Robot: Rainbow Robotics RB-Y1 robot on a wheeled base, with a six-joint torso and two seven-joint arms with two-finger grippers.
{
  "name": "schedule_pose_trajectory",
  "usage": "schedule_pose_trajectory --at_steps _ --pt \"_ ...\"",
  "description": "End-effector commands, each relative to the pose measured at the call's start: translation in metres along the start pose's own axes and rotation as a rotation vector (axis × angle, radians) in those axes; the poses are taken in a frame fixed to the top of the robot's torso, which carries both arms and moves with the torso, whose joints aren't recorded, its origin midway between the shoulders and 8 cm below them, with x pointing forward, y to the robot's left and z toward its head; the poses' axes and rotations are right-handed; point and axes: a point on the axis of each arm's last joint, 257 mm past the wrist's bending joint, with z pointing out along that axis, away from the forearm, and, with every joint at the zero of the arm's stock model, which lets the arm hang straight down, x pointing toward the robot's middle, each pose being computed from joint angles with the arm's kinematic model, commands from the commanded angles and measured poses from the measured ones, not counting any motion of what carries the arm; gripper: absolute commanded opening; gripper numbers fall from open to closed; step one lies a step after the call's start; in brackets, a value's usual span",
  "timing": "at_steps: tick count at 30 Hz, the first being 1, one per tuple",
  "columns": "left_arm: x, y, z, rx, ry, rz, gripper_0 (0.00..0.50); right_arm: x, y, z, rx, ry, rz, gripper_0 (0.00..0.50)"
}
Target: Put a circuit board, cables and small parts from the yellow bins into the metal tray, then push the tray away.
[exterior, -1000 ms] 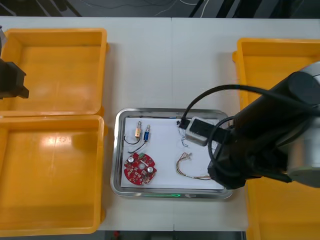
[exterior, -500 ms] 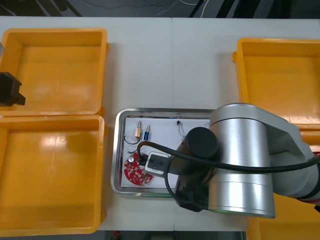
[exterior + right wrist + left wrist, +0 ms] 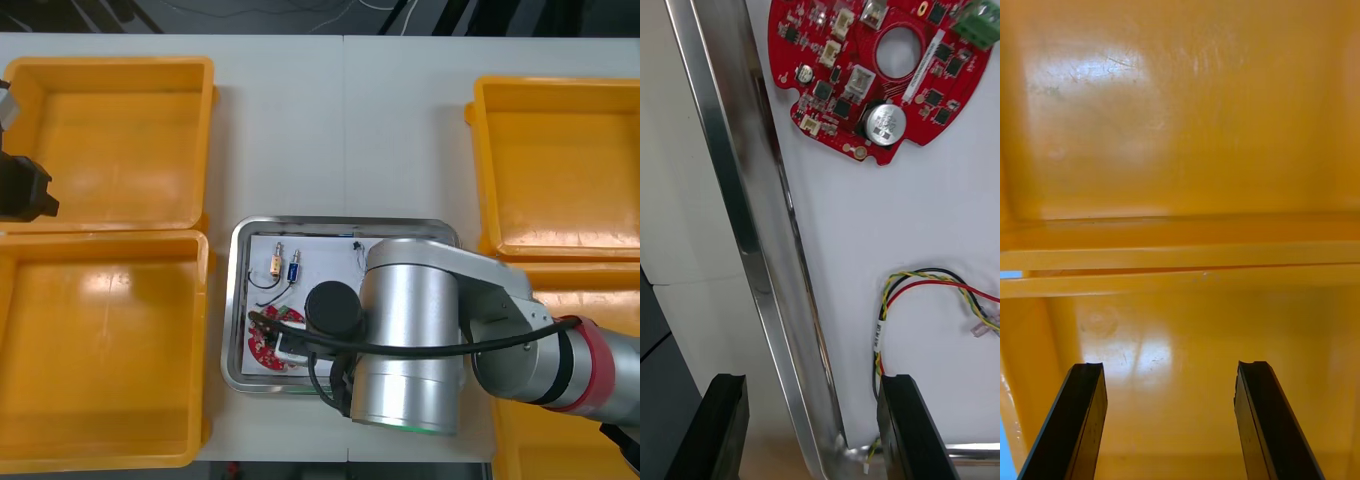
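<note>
Seen from the front, the thick silver right arm (image 3: 410, 340) lies across the shiny metal tray (image 3: 330, 222) on the light counter (image 3: 340, 130). It hides most of the white inside and half of the round red circuit board (image 3: 265, 345). Two small metal parts (image 3: 285, 266) and a black cable (image 3: 266, 288) lie uncovered. The left arm (image 3: 22, 190) waits over the yellow plastic bins (image 3: 110, 62).

In the right wrist view, the right claw (image 3: 812, 420) is open and empty. It stands astride the tray's rim, with one finger just beside the red and yellow cable (image 3: 940, 289), and the board lies beyond.

In the left wrist view, the left claw (image 3: 1169, 390) is open over the bins, holding nothing.
</note>
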Motion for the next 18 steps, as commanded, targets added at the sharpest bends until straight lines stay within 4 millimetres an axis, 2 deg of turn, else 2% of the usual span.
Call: schedule_pose_trajectory --at_steps 1,18 --pt "0.007 0.003 -0.006 0.001 -0.025 0.046 0.5 -0.013 0.008 0.005 0.012 -0.005 -0.104 0.5" --pt "0.014 -0.001 -0.006 0.023 -0.036 0.045 0.5 -0.022 0.023 0.03 -0.024 -0.029 -0.091 0.5"
